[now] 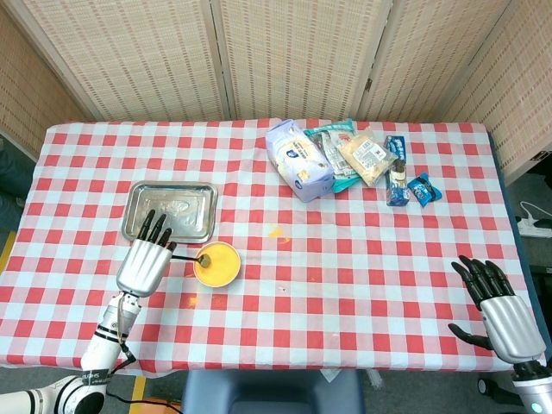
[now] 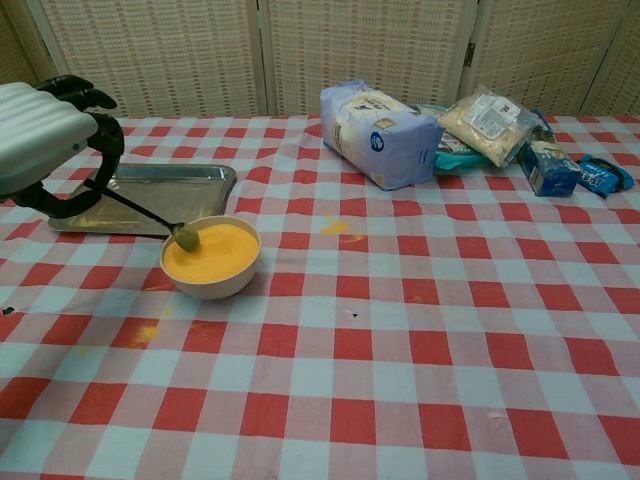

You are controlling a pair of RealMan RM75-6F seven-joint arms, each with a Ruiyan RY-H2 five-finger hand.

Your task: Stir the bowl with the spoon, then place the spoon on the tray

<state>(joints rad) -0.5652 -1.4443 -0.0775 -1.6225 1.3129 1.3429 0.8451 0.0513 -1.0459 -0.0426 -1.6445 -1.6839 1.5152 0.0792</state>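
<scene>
A cream bowl full of orange batter stands just in front of the steel tray's right end. My left hand holds a thin dark spoon by its handle, left of the bowl. The spoon's head sits at the bowl's left rim, coated in batter. My right hand hovers over the table's right front edge, fingers apart and holding nothing; the chest view does not show it.
A lilac flour bag, snack packets and blue wrappers lie at the back right. Small batter spots mark the checked cloth. Woven screens stand behind the table.
</scene>
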